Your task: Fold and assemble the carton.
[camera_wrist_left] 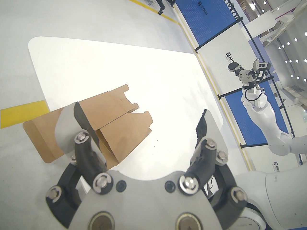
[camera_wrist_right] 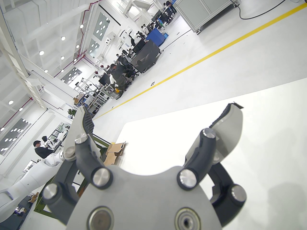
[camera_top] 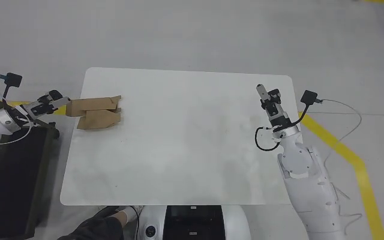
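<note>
A flat, unfolded brown carton (camera_top: 99, 113) lies at the left edge of the white table (camera_top: 180, 144), one end sticking out past the rim. My left gripper (camera_top: 58, 102) hovers just off that edge at the carton's overhanging end. In the left wrist view its fingers (camera_wrist_left: 69, 120) are spread wide, one of them in front of the carton (camera_wrist_left: 112, 118); I cannot tell whether it touches. My right gripper (camera_top: 264, 92) stands open above the table's right side, far from the carton (camera_wrist_right: 115, 153), with nothing between its fingers (camera_wrist_right: 230, 120). The left wrist view also shows the right gripper (camera_wrist_left: 247, 69).
A black bin (camera_top: 18, 174) stands on the floor against the table's left side, under the left arm. Yellow floor lines (camera_top: 336, 141) run past the right side. Blue and white barrier panels (camera_wrist_left: 215, 17) stand beyond the table. The table's middle (camera_top: 192, 150) is bare.
</note>
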`<state>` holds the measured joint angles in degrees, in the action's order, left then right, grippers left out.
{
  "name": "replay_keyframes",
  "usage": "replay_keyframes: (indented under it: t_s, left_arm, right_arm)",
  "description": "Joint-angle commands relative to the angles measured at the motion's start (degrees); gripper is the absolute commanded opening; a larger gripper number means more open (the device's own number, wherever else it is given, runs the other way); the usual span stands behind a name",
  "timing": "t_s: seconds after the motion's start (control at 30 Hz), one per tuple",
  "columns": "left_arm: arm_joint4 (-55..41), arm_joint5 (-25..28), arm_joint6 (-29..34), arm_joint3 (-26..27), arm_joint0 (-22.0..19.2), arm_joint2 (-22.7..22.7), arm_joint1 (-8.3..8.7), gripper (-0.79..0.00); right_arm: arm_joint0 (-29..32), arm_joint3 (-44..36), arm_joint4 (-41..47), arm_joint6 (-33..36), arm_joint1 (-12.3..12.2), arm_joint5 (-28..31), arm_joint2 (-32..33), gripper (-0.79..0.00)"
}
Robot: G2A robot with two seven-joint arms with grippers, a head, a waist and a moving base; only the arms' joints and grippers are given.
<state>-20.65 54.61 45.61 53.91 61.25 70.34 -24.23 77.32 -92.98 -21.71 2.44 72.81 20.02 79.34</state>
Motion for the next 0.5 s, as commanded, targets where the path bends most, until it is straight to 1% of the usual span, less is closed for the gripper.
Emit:
replay_keyframes:
  t_s: [0.0,0.17,0.27,0.33,0.47]
  left_arm:
    - [0.0,0.0,0.0,0.0,0.0,0.0,0.0,0.0]
    - [0.0,0.0,0.0,0.0,0.0,0.0,0.0,0.0]
    - [1.2,-3.6,0.7,1.5,0.4,-0.3,-0.12,0.0]
    - [-0.6,-6.7,3.0,1.4,0.0,-0.1,-0.15,0.0]
    - [-5.0,-11.4,7.9,-3.0,-2.1,0.4,-0.43,0.0]
  right_arm:
    - [0.0,0.0,0.0,0.0,0.0,0.0,0.0,0.0]
    - [0.0,0.0,0.0,0.0,0.0,0.0,0.0,0.0]
    - [0.0,0.0,0.0,0.0,0.0,0.0,0.0,0.0]
    - [0.0,0.0,0.0,0.0,0.0,0.0,0.0,0.0]
    - [0.0,0.0,0.0,0.0,0.0,0.0,0.0,0.0]
